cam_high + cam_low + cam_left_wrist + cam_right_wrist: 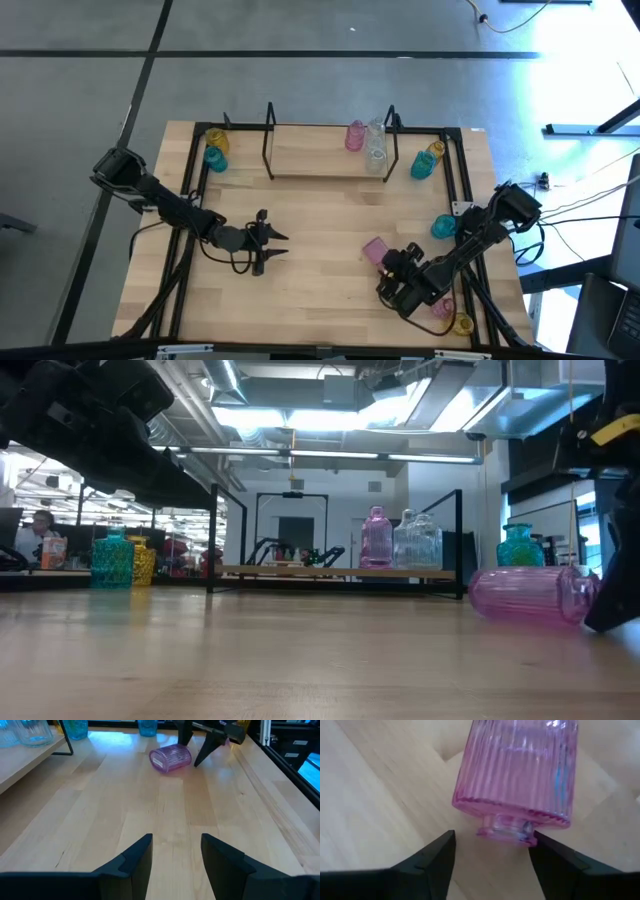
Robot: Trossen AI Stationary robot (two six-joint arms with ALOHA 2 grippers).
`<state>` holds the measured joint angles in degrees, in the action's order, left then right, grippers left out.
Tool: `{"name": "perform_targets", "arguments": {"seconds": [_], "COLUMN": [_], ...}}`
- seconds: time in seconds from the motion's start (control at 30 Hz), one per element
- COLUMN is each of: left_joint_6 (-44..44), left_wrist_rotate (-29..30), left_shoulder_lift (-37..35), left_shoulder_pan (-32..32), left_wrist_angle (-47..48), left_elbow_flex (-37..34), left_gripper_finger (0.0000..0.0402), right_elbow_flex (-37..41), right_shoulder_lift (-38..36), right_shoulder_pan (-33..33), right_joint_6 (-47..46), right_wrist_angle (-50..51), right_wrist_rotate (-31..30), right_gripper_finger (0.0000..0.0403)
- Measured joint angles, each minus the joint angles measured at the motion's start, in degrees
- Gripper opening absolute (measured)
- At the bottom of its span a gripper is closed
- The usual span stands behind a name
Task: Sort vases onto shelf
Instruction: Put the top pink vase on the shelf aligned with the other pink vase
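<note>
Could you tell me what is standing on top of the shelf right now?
A pink vase and a clear vase stand upright together at the right end of the shelf; whether another clear vase stands behind cannot be told.

Both robot arms are dark, almost black, and made of round thick parts joined one after another. The left arm has a chunky block at its far end and a thin black cable looping under it. The left gripper has two thin pointed fingers. Up close, its fingers look like flat black wedges with slanted tips. The right arm has a boxy top part and thin cables beside it. The right gripper has two black, matte fingers with angled edges.
</note>
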<state>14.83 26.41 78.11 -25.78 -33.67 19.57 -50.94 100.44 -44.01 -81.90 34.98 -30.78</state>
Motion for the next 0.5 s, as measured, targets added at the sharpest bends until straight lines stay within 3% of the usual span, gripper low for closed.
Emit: {"name": "perform_targets", "arguments": {"seconds": [0.27,0.5], "left_joint_6": [0.0,0.0], "left_wrist_rotate": [0.0,-0.4], "left_shoulder_lift": [0.0,0.0], "left_shoulder_pan": [0.0,0.0], "left_wrist_angle": [0.0,0.0], "left_elbow_flex": [0.0,0.0], "left_gripper_finger": [0.0162,0.0162], "right_elbow_flex": [0.0,0.0], "right_shoulder_lift": [-0.2,-0.2], "right_shoulder_pan": [0.2,0.1], "right_joint_6": [1.2,1.4], "right_wrist_angle": [1.9,1.9], "right_wrist_rotate": [-1.2,-3.4], "right_gripper_finger": [0.0172,0.0163]}}
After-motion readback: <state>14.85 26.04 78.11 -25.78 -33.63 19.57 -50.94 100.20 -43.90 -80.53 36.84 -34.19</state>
